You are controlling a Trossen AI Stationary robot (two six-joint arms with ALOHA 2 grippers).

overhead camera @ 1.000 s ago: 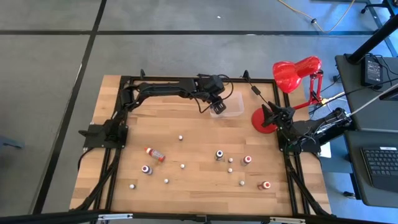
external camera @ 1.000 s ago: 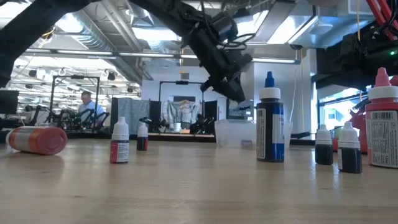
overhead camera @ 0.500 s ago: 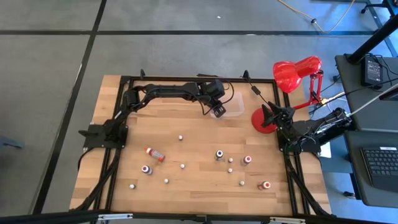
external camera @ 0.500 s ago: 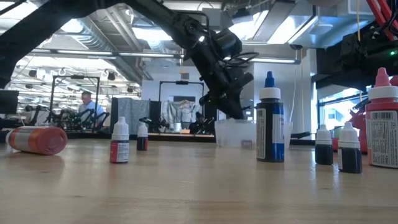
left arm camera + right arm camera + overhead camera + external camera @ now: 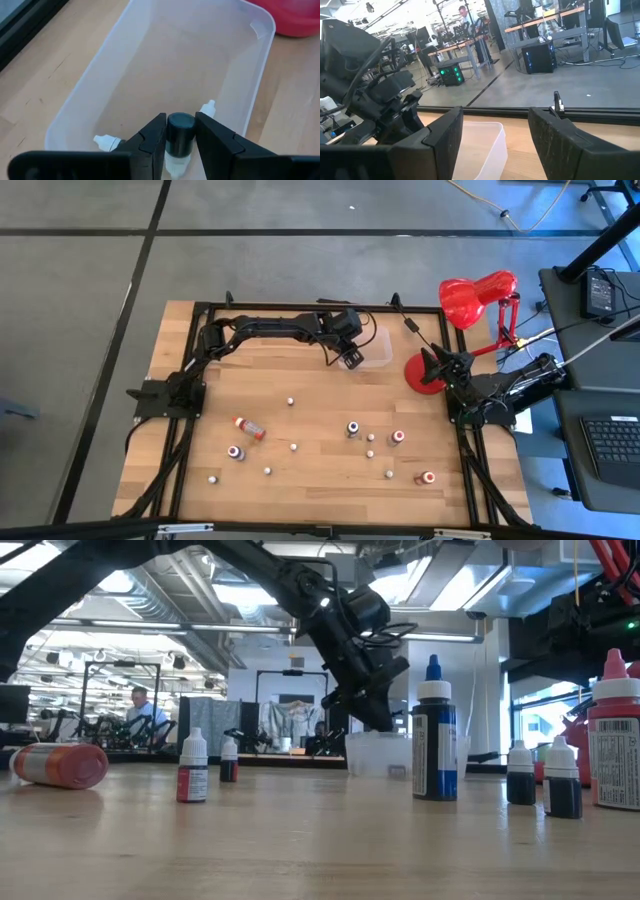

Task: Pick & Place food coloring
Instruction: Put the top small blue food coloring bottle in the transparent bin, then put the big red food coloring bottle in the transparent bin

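Observation:
My left gripper [image 5: 180,145] hangs over the near end of the clear plastic tub [image 5: 90,85] at the table's far edge [image 5: 368,352], slanting down, shut on a small food coloring bottle [image 5: 179,135] with a dark body. Two whitish bottle tips [image 5: 106,142] [image 5: 206,107] lie on the tub's floor. Several more bottles stand on the wood nearer the front [image 5: 351,428] [image 5: 397,437], and a red one [image 5: 249,427] lies on its side. My right gripper [image 5: 495,140] waits open at the table's right edge [image 5: 440,366], with nothing between its fingers. My left gripper pinches the bottle between its two fingers at the dark body [image 5: 180,126], one finger on each side of it. The fingers slant down from the table's left and near side. The white cap points down into the tub; whether it rests on the floor, I cannot tell.
A red desk lamp [image 5: 470,295] stands at the far right, its round base [image 5: 423,372] right beside the tub. Black frame rails run along the table's edges. Bare wood lies between the tub and the scattered bottles. A person sits far back in the room [image 5: 140,705].
My left gripper has gone down toward the tub with the bottle and tipped a little steeper, then kept still over the last half second. The bottles on the table have not moved.

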